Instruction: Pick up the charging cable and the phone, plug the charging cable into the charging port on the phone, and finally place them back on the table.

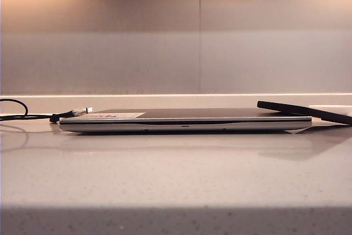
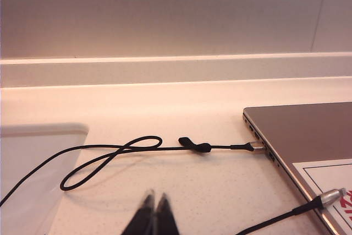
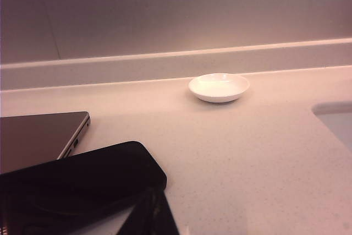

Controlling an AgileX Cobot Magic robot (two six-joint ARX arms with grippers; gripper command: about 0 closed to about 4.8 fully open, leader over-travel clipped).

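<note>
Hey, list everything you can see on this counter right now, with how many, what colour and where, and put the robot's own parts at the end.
charging cable: one, black with a silvery plug tip, looped on the table left of the laptop; one plug sits at the laptop's side edge, the other end lies on the laptop's corner.
phone: one, black, propped tilted on the laptop's right end.
laptop: one, silver and dark grey, closed, flat mid-table.
small dish: one, white, near the back wall, right of the phone.
table: one, pale speckled stone-like surface.
left gripper: one, black, shut, hovering near the cable loop, holding nothing.
right gripper: one, black, shut, seen over the phone's near corner in the right wrist view; contact unclear.
</note>
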